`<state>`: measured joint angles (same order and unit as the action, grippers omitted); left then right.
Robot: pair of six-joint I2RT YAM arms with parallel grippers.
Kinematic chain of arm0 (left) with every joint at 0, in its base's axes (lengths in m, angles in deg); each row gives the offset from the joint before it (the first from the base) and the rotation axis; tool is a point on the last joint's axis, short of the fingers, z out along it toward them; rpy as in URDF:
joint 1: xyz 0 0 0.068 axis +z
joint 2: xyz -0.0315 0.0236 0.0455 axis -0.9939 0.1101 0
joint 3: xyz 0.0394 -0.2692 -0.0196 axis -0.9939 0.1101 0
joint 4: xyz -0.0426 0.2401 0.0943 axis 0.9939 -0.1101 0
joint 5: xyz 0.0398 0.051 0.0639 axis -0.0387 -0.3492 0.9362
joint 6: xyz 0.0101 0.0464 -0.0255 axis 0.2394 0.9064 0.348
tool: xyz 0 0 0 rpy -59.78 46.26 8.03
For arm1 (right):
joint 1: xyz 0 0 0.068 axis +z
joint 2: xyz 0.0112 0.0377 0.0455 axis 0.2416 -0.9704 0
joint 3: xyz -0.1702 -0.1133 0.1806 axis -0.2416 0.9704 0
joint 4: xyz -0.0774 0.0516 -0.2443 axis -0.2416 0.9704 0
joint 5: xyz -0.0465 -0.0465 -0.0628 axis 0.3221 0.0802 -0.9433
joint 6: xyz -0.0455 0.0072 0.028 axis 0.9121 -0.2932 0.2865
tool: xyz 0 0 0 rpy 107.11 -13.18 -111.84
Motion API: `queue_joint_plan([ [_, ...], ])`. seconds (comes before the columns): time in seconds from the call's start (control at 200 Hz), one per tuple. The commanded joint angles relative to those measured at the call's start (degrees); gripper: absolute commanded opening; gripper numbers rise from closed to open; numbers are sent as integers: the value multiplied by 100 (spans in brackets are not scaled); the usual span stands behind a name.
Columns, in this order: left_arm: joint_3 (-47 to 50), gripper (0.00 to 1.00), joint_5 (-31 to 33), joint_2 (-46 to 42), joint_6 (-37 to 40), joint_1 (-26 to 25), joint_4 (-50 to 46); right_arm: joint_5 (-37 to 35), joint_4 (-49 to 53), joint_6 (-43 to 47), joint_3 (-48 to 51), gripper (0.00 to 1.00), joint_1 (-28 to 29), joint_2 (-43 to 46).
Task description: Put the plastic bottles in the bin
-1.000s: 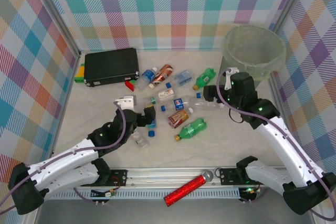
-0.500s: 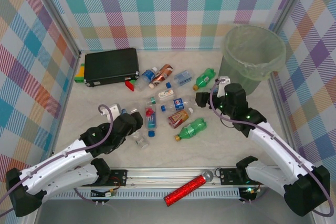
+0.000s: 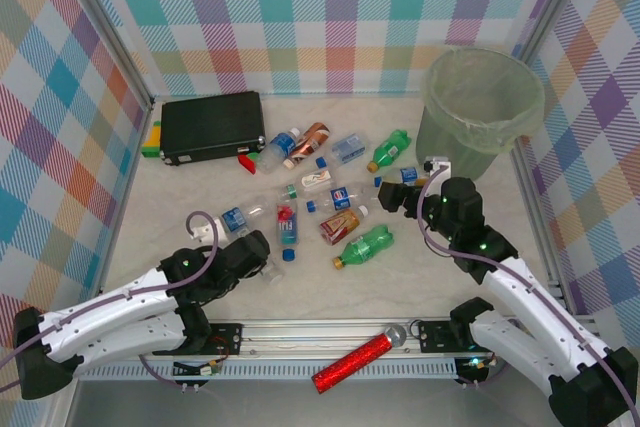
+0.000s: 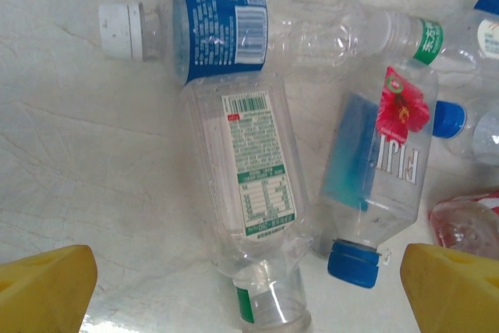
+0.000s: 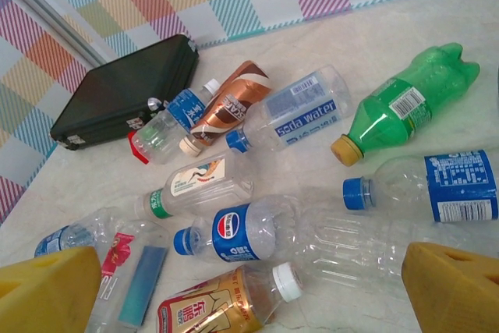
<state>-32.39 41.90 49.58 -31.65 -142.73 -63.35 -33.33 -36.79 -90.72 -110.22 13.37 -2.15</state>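
Several plastic bottles (image 3: 342,197) lie scattered mid-table, and the pale-green bin (image 3: 480,97) stands at the far right. My left gripper (image 4: 249,302) is open above a clear bottle with a white and green label (image 4: 249,169). Beside that one lie a blue-labelled bottle (image 4: 226,29) and a red-flower bottle (image 4: 382,161). My right gripper (image 5: 249,294) is open too, over a blue-labelled cola bottle (image 5: 249,232) and a gold-labelled bottle (image 5: 226,302). A green bottle (image 5: 405,103) lies farther back. From above, the left gripper (image 3: 262,259) and the right gripper (image 3: 392,197) flank the pile.
A black rectangular case (image 3: 212,125) lies at the far left against the back wall. A red glittery tube (image 3: 352,362) rests on the front rail. Checked walls close in the table on three sides.
My right gripper has come away from the bin, down and left to the bottles. My left gripper has drawn back toward the near edge, uncovering a blue-labelled bottle.
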Motion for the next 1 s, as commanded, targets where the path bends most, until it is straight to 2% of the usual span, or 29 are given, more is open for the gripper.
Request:
queue_joint_plan([
  [0.0, 86, 100, 18, 181, -301, -162, -157, -103, -238, -118, 48, 99, 24, -19],
  [0.135, 128, 100, -61, 421, -335, -229, -114, -203, -207, -118, 51, 99, 29, -90],
  [0.34, 387, 96, -357, 802, -332, -281, 598, -283, -265, -128, 102, 99, 24, -107],
  [0.455, 400, 94, -409, 1166, -338, -449, 961, -278, -295, -145, 104, 99, 24, -169],
  [0.56, 199, 93, -305, 1597, -424, -644, 896, -263, -308, -163, 103, 99, 24, -227],
  [0.73, 124, 87, -320, 2206, -612, -726, 967, -284, -338, -183, 112, 99, 31, -233],
  [0.995, 278, 71, -313, 2506, -776, -726, 1209, -324, -350, -193, 145, 99, 24, -171],
])
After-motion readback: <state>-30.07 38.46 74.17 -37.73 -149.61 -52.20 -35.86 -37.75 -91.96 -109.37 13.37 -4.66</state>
